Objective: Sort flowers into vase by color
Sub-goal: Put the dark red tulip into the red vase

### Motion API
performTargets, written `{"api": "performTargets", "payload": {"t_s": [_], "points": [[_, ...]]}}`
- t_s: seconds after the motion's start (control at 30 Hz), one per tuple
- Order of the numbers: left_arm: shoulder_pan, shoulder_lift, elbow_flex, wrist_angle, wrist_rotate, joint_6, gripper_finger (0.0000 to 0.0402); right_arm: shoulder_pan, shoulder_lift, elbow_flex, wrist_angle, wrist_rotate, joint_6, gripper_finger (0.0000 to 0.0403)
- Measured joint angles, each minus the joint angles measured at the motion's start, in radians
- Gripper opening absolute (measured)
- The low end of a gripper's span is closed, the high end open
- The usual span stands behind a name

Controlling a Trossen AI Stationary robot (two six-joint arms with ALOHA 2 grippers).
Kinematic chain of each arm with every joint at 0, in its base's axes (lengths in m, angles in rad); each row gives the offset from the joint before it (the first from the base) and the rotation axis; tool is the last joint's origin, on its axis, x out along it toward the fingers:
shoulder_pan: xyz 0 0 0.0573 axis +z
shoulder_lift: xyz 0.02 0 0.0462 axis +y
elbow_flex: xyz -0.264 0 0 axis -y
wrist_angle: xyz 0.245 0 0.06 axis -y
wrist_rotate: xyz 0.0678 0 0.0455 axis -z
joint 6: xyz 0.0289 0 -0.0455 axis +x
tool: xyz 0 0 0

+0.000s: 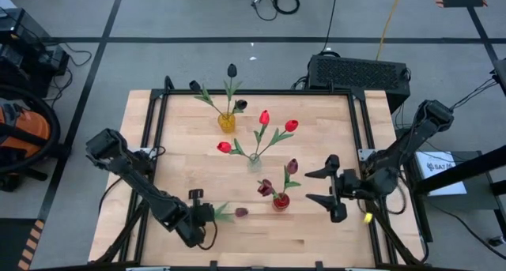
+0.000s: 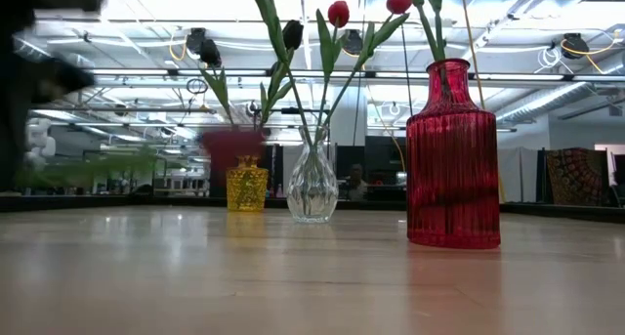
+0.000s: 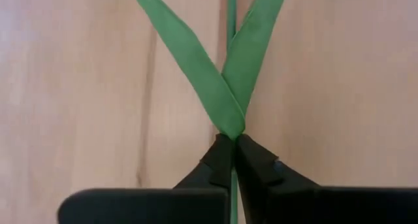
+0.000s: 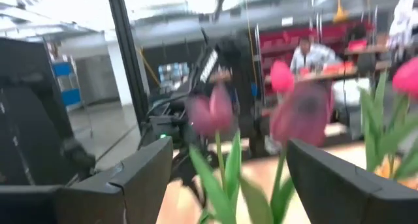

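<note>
High view gives you the pale wooden table (image 1: pixel 190 176) with its black frame, and three vases standing on it. Your left arm reaches across the table's near left corner, and its left gripper (image 1: pixel 207 214) is clamped shut on the thin green stem of a dark maroon artificial tulip (image 1: pixel 240 212) that is held just above the wood near the near edge, head pointing toward the red vase. Left wrist view shows you both dark fingers (image 3: pixel 219 160) pinched together right where the stem's two long leaves fork. Your right arm comes in over the right edge, and the right gripper (image 1: pixel 327 189) has its jaws spread wide and holds nothing, just beside the ribbed red glass vase (image 1: pixel 281 201).

That red vase sits toward the near right part of the table and carries the maroon tulips (image 1: pixel 278 178). A clear glass vase (image 1: pixel 254 162) stands at the table's middle with three bright red tulips (image 1: pixel 264 118) fanned out. A small yellow glass vase (image 1: pixel 227 122) stands near the far edge holding the near-black tulips (image 1: pixel 232 69).

Right wrist view shows you a person seated in the room beyond the table (image 4: pixel 312 55).
</note>
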Motion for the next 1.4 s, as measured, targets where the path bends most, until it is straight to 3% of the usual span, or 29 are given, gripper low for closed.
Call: {"api": "performTargets", "payload": {"t_s": [0.17,0.37,0.53,0.77,1.0,1.3,1.4], "points": [[-0.007,-0.059,0.080,0.006,-0.049,0.104,0.0008,0.000,0.000,0.075,0.053,-0.001,-0.176,0.0290],[-0.016,-0.143,0.219,0.050,-0.065,0.345,0.0006,-0.001,0.002,0.221,-0.099,-0.010,-0.249,0.0290],[-0.032,-0.202,0.316,0.275,-0.193,0.669,0.0006,-0.023,0.050,0.302,-0.138,-0.105,-0.264,0.0290],[0.012,-0.211,0.333,0.675,-0.243,1.048,0.0011,-0.072,0.193,0.417,-0.148,-0.130,-0.333,0.0290],[0.089,-0.211,0.333,0.881,-0.235,1.125,0.0015,-0.123,0.386,0.598,-0.251,-0.130,-0.327,0.0290],[0.138,-0.175,0.333,0.959,-0.144,1.117,0.0016,-0.175,0.572,0.777,-0.331,-0.131,-0.315,0.0290],[0.146,-0.152,0.333,0.980,-0.143,1.119,0.0016,-0.191,0.594,0.794,-0.330,-0.190,-0.315,0.0289]]}}
